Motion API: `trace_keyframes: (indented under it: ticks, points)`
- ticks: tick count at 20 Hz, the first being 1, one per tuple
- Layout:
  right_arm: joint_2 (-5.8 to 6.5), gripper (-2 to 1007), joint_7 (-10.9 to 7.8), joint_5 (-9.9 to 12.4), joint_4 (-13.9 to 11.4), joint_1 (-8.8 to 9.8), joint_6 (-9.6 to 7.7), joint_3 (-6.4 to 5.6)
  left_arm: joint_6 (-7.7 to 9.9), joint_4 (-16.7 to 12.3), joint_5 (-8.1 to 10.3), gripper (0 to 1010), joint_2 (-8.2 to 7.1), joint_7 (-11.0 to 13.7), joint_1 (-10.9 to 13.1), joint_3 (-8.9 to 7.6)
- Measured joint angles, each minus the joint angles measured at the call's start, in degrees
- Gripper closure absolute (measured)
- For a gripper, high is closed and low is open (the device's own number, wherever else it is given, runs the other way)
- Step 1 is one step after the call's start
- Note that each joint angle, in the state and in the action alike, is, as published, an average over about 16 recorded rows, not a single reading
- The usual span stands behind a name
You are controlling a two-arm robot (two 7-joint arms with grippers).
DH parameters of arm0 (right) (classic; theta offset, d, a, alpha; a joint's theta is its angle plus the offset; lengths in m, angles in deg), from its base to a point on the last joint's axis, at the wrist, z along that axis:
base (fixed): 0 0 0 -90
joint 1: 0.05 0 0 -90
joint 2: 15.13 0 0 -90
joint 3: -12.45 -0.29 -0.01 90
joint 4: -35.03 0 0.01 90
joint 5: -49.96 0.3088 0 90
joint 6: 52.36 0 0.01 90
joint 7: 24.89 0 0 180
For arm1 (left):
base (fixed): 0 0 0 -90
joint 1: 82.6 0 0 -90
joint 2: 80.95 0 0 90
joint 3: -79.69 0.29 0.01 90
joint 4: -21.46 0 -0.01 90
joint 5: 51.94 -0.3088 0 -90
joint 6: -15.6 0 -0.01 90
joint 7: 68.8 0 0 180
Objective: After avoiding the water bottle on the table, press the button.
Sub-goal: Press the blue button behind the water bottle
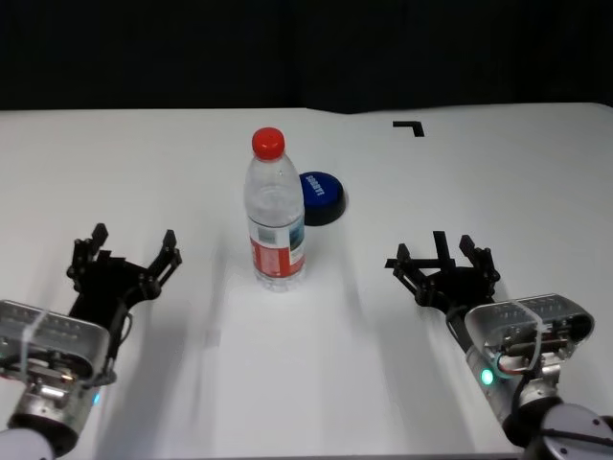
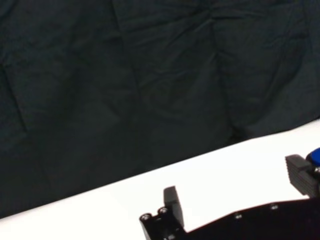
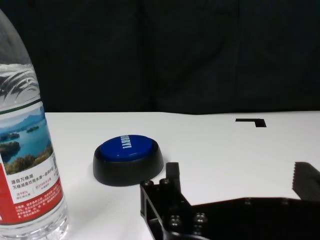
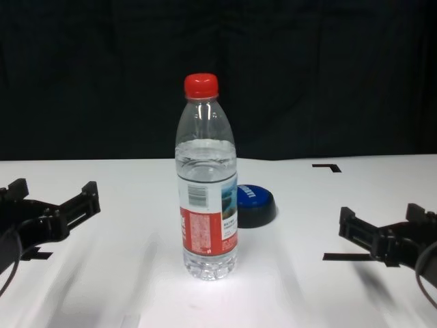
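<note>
button (image 1: pixel 321 196): behind-right of water bottle (image 1: pixel 275 213), touching or just apart, unclear
right gripper (image 1: pixel 442 264): nearer, clear diagonal, fingers spread
left gripper (image 1: pixel 124 259): bottle blocks, fingers spread

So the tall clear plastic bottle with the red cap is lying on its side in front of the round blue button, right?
Not quite. The tall clear plastic bottle with the red cap stands upright in front of the round blue button, as the chest view shows.
</note>
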Motion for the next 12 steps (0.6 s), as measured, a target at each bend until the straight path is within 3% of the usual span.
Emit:
trace_keyframes:
  ticks: [12]
  points:
    - [0.00,2,0.00,0.0,0.0,0.00,0.00,0.00,1.66,1.8,0.02,7,-0.01,0.1,-2.7,0.30]
